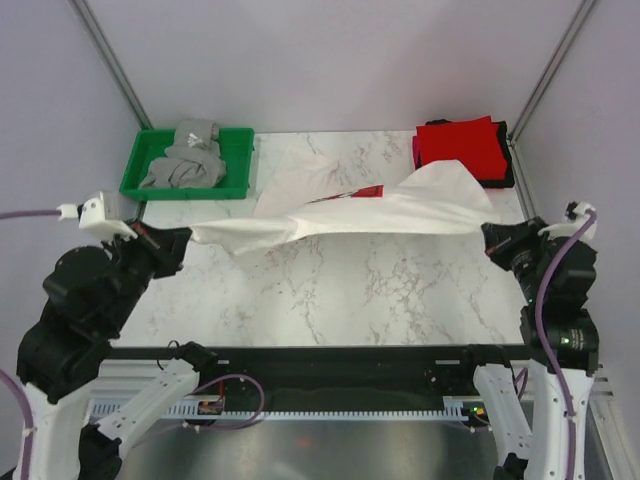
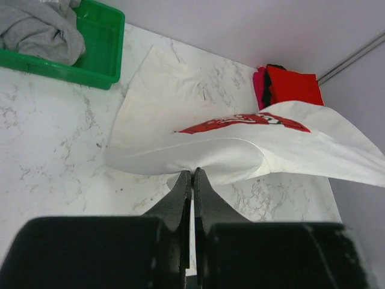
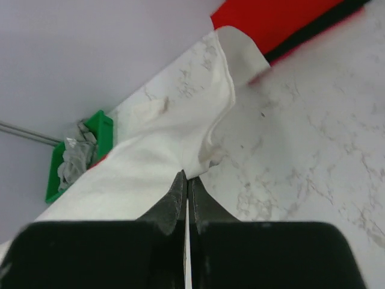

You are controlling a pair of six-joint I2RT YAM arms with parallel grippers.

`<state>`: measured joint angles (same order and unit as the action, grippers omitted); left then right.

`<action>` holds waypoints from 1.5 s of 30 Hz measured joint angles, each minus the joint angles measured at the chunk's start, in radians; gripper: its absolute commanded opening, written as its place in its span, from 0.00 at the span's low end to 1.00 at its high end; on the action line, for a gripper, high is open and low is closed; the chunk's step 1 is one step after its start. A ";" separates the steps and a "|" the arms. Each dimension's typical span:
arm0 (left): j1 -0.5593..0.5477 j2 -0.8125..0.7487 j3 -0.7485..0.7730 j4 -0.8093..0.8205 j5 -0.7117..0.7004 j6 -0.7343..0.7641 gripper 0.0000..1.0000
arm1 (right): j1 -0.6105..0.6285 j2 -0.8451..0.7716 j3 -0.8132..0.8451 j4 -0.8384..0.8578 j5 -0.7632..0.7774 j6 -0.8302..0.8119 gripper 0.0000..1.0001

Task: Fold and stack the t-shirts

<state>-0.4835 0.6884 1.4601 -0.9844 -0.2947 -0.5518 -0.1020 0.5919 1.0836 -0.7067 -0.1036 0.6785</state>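
Note:
The white t-shirt with a red print hangs stretched across the middle of the table between both grippers. My left gripper is shut on its left end; the left wrist view shows the cloth pinched at the fingertips. My right gripper is shut on its right end, the cloth pinched at the fingertips. The shirt's far part rests on the table. A folded red shirt lies on a black one at the back right. A grey shirt is crumpled in the green tray.
The marble table has its front edge near the arm bases. The green tray stands at the back left. The red and black stack sits at the back right corner. Metal frame posts run up both back corners.

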 measured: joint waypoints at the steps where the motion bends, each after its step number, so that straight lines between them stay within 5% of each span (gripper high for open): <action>1: 0.000 -0.045 -0.031 -0.008 -0.002 -0.001 0.02 | 0.003 -0.037 -0.060 -0.018 0.015 0.002 0.00; 9: 0.000 -0.158 -0.317 -0.093 0.072 -0.038 0.02 | 0.011 -0.060 -0.463 -0.166 0.041 0.053 0.00; 22: 0.000 -0.168 -0.356 -0.164 0.132 -0.050 0.02 | 0.014 -0.082 -0.343 -0.232 0.153 0.059 0.00; 34: 0.024 0.310 -0.425 -0.017 0.182 0.000 0.02 | 0.015 0.125 -0.434 -0.108 0.146 0.051 0.00; 45: 0.283 0.859 -0.183 0.151 0.289 0.161 0.02 | 0.014 0.540 -0.439 0.155 0.190 0.060 0.00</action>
<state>-0.2008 1.5471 1.2774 -0.8337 -0.0059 -0.3912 -0.0879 1.1320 0.6445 -0.5514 0.0868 0.7387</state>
